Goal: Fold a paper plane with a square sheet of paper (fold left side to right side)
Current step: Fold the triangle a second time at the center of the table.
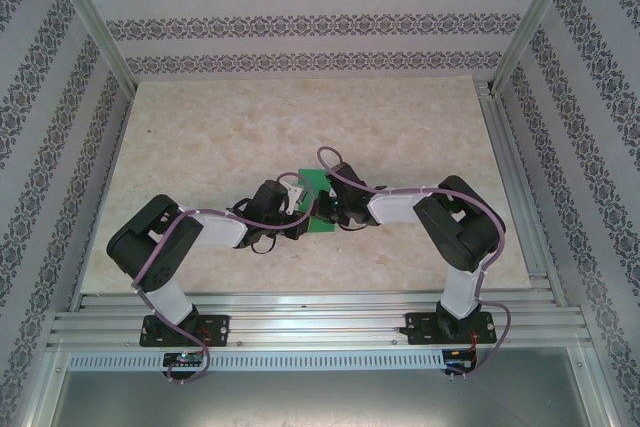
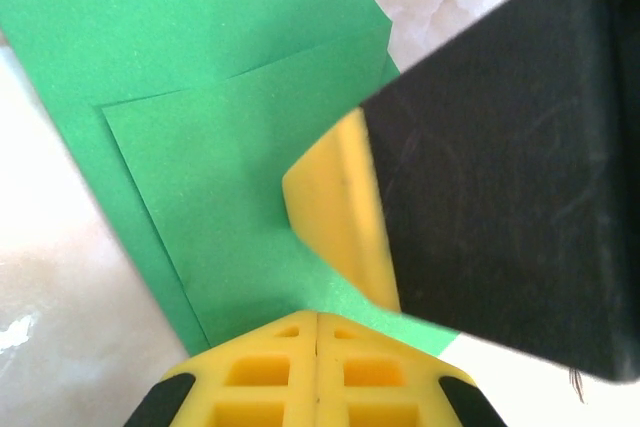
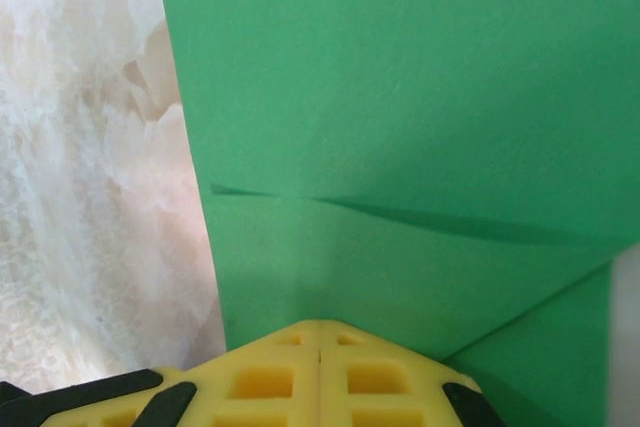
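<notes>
The thin bright-green sheet of paper (image 1: 316,183), partly folded, lies mid-frame on the pale marbled worktop (image 1: 200,147). The left tool (image 2: 317,322) and right tool (image 3: 318,329), both closed and empty, rest on its lower part. The paper extends up-frame, equally near both.

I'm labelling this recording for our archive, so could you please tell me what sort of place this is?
Probably a purpose-built robot test booth, not a home: silver aluminium frame rails run along the near edge, and grey patterned wallpaper panels box in a pale marble-look tabletop.
</notes>
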Motion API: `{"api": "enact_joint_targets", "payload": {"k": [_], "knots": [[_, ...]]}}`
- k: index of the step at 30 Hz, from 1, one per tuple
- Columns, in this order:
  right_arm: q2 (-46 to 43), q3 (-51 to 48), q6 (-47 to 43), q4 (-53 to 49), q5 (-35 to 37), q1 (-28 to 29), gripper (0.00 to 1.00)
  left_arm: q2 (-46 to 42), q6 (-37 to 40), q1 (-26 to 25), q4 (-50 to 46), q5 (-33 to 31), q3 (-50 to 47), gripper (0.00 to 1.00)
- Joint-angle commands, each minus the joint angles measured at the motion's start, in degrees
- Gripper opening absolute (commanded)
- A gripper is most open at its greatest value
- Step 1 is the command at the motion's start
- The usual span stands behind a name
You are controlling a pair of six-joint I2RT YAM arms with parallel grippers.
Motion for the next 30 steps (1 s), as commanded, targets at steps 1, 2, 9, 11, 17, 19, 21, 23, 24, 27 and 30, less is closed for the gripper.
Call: {"api": "enact_joint_targets", "payload": {"k": [1,2,9,11,17,19,21,23,24,27,30], "knots": [[0.3,-1.2,-3.7,-2.4,6.8,-4.0,0.02,2.5,0.9,-1.3,-12.5,-1.6,-2.6,0.00],[0.5,-1.1,-4.1,-2.0,6.8,-4.5,0.02,2.5,0.9,-1.3,-12.7,-1.6,-2.5,0.00],[1.9,-0.7,-6.1,-2.7,7.7,-8.0,0.02,2.1,1.1,-1.3,-13.0,-1.7,-2.5,0.00],[2.1,-1.2,-6.5,-2.5,8.1,-9.2,0.02,2.0,1.1,-1.3,-13.0,-1.7,-2.6,0.00],[-2.0,-1.6,-8.6,-2.2,5.8,-11.2,0.03,1.3,1.1,-1.3,-13.1,-1.7,-2.6,0.00],[-5.6,-1.0,-9.1,-3.8,5.6,-10.7,0.03,1.0,0.9,-1.4,-13.2,-1.7,-2.6,0.00],[-8.5,-1.0,-8.3,-4.6,4.2,-9.6,0.03,0.8,0.9,-1.3,-13.0,-1.6,-2.6,0.00],[-9.2,-1.1,-6.4,-3.9,2.2,-8.1,0.03,0.8,0.9,-1.3,-13.0,-1.7,-2.5,0.00],[-8.9,-1.4,-4.9,-2.8,1.2,-7.0,0.03,0.8,0.8,-1.3,-12.9,-1.6,-2.6,0.00],[-6.3,-1.4,-0.7,0.0,-0.7,-4.2,0.03,0.5,0.8,-1.3,-12.7,-1.7,-2.7,0.00],[-3.3,-1.0,2.4,2.5,-0.5,-2.8,0.03,0.4,0.8,-1.3,-12.8,-1.7,-2.8,0.00]]}}
